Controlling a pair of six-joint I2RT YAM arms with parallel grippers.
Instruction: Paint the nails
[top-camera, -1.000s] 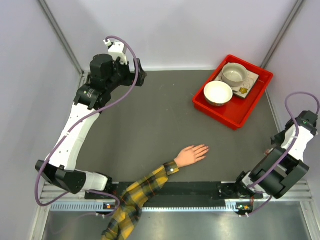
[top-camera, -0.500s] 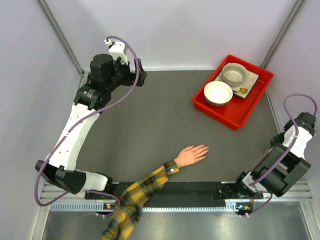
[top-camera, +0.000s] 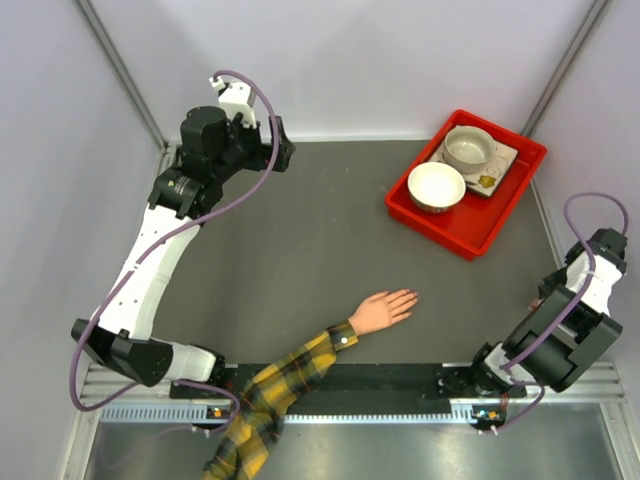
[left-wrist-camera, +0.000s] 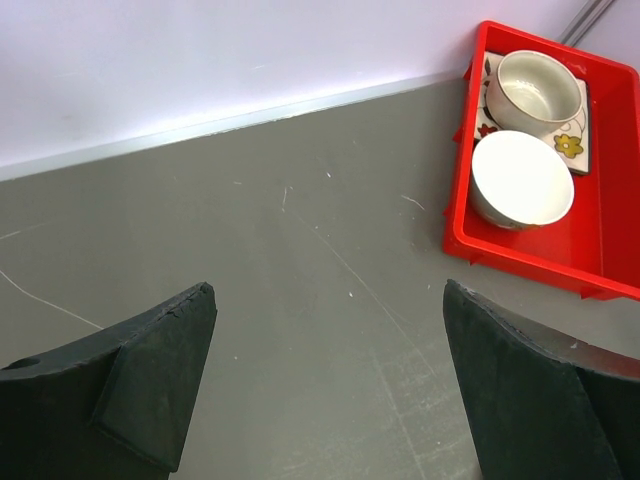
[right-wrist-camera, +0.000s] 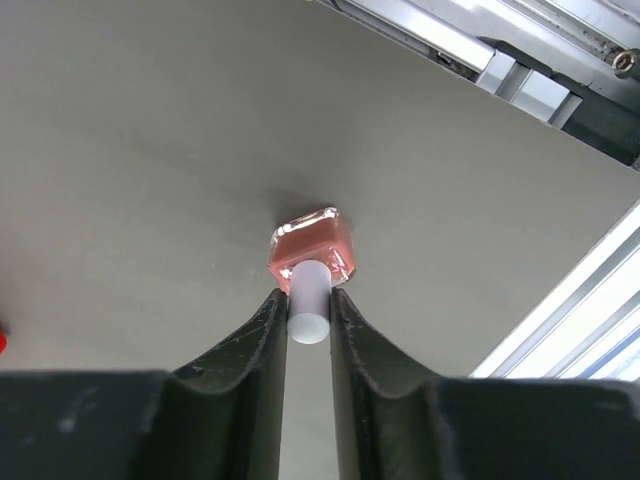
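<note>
right fingers (right-wrist-camera: 268, 335): pinching white cap (right-wrist-camera: 309, 292) of polish bottle (right-wrist-camera: 320, 240) | left fingers (left-wrist-camera: 150, 385): wide | risk: off-centre pinch — bottle tips, spills on surface (right-wrist-camera: 140, 150)

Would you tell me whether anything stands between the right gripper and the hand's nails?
Nothing visible does: only bare table lies between the right gripper, at the bottle, and the nails; the red tray sits farther back.

Lab robot cell: plain white walls (top-camera: 350, 60), aluminium frame post (top-camera: 119, 70), grey tabletop (top-camera: 300, 250).
</note>
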